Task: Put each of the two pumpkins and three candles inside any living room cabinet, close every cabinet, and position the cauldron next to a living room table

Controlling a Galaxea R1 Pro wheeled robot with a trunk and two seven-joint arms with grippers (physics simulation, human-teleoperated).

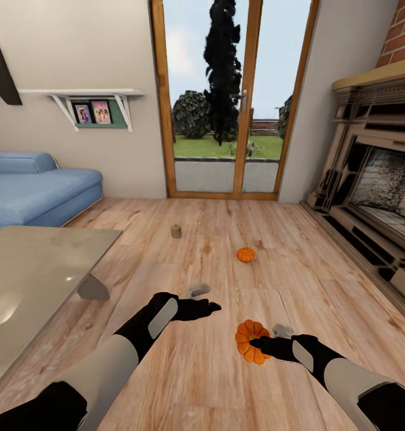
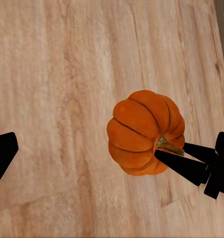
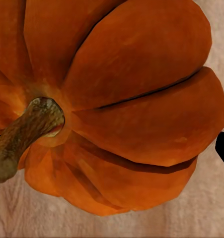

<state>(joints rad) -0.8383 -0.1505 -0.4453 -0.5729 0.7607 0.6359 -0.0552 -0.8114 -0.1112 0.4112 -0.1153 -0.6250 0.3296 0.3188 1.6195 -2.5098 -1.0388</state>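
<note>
Orange and deeply ribbed, a small pumpkin (image 3: pixel 131 104) presses close to the right wrist camera, its bent brown stem (image 3: pixel 22 136) pointing sideways over the plank floor (image 3: pixel 211 213). From the head view the same pumpkin (image 1: pixel 251 340) sits at the tip of the right pincer (image 1: pixel 263 345), tilted with its stem toward the arm; the left wrist view shows two dark fingers (image 2: pixel 184 166) reaching in at the stem side, touching the fruit. Whether they clamp it or merely rest against it cannot be told from these views.

The right forearm stretches low and forward from the lower right corner, black glove on a grey sleeve. The left arm reaches out level from the lower left, its left pincer (image 1: pixel 205 309) pointing right toward the pumpkin and carrying nothing, its fingers standing apart in the left wrist view.

A second pumpkin (image 1: pixel 245 255) sits upright on the floor farther ahead, well apart from the first. One stubby beige candle (image 1: pixel 176 231) stands beyond it to the left.

At left stands the glossy grey coffee table (image 1: pixel 29 281), with a blue sofa (image 1: pixel 41 188) behind. Glass doors (image 1: pixel 232 102) face the garden, and a fireplace (image 1: pixel 370 185) fills the right wall.
</note>
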